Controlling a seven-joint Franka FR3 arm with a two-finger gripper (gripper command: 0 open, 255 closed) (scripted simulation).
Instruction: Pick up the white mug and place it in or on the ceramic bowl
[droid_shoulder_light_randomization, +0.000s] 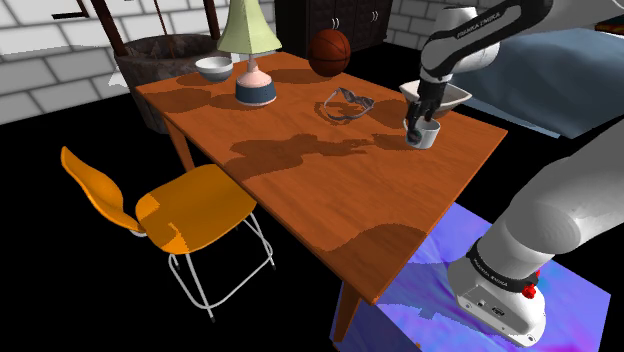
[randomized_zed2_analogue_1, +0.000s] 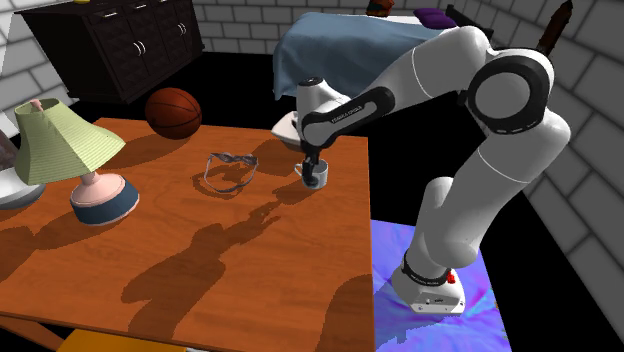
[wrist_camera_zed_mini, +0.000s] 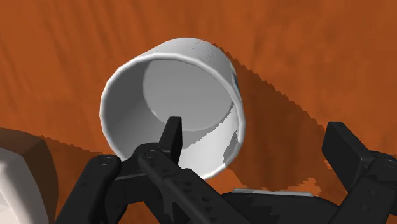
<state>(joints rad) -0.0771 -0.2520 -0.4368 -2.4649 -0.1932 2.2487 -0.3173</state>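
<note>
Near the surface's (droid_shoulder_light_randomization: 300, 190) corner by the bed (droid_shoulder_light_randomization: 570, 70), close to the edge facing the robot's stand (droid_shoulder_light_randomization: 500, 295), we see the white mug (droid_shoulder_light_randomization: 429, 138) standing upright just beside a white bowl (droid_shoulder_light_randomization: 445, 95). Over it hangs the black claw (droid_shoulder_light_randomization: 417, 127), open: one finger (wrist_camera_zed_mini: 170, 135) dips inside the mug, the other sits outside, well apart from its wall, nothing clasped.
</note>
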